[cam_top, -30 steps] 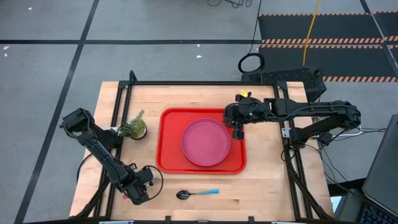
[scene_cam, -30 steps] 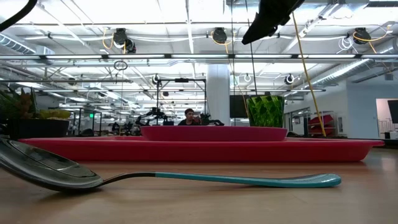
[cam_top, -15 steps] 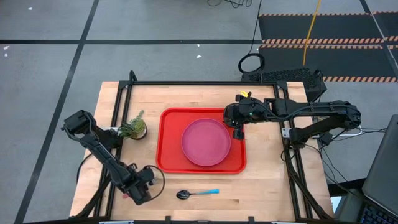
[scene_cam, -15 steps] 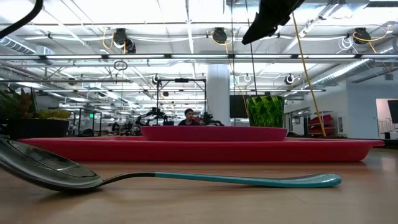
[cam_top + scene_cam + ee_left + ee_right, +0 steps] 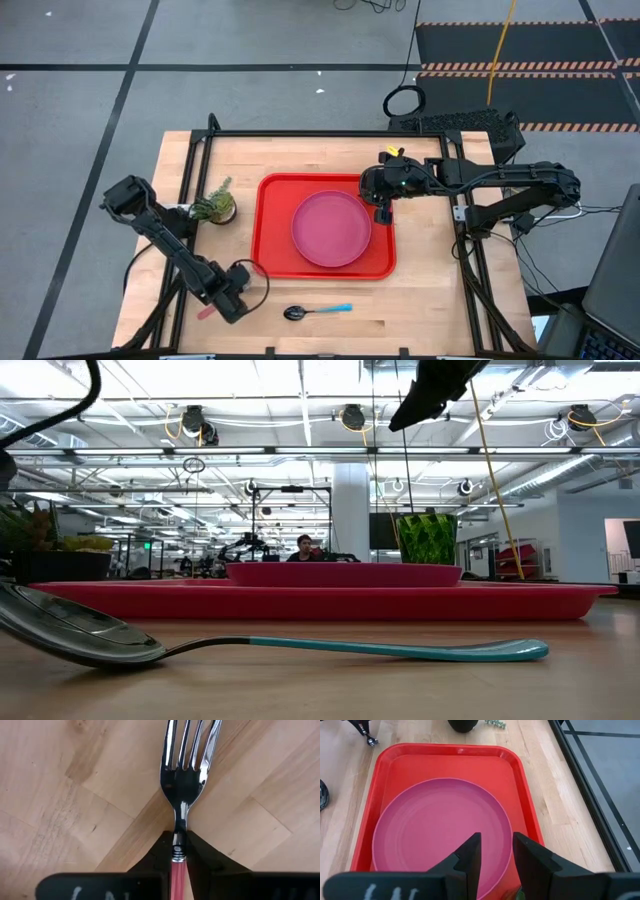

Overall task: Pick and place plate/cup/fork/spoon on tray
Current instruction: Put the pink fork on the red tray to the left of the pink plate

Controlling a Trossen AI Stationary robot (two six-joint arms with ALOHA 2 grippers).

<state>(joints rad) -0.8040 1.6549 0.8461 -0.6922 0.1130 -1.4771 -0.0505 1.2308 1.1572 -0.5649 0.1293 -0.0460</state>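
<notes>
Left claw (image 5: 178, 851) pinching the fork (image 5: 186, 780) at its pink handle, tines out over bare table (image 5: 420, 300) (7 o'clock of the tray (image 5: 272, 225)). Right claw (image 5: 496, 851) spread above the plate (image 5: 331, 229) at the tray's 2 o'clock corner. Spoon (image 5: 316, 311) at 6 o'clock of the tray.

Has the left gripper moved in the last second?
Yes. In the high view the left gripper has shifted slightly toward the spoon and the tray, which lie where they were. Its fingers are now closed on the fork at the handle.
</notes>
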